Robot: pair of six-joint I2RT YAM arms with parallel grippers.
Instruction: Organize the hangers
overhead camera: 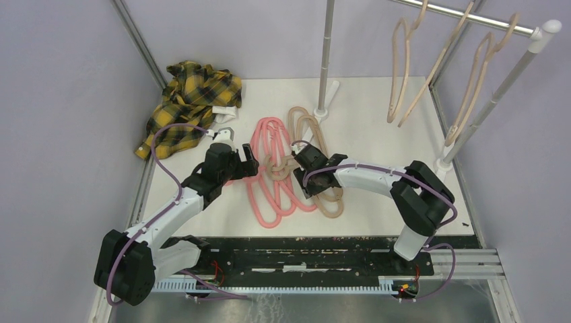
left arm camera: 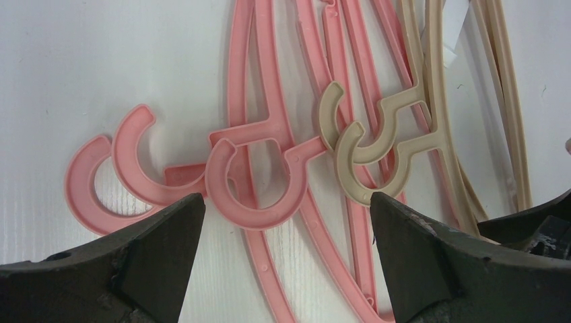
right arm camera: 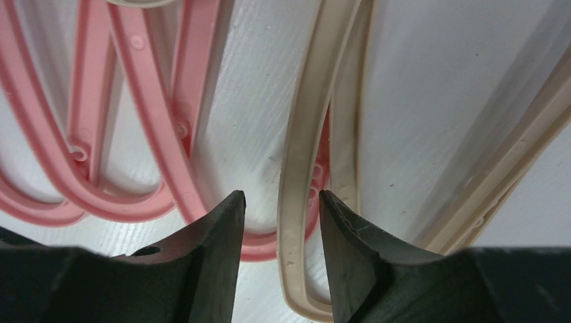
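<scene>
Loosely between the right fingers (right arm camera: 202, 269) lies one beige hanger (right arm camera: 296, 202).

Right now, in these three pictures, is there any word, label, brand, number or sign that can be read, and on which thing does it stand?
There is no text that can be read.
The pink hangers and the beige hangers show only small moulded dots, no letters.
The yellow plaid shirt has a white piece at its edge, too small to read.

Robot lab enclosure; metal frame (overhead camera: 138, 42), plain walls (overhead camera: 60, 101)
</scene>
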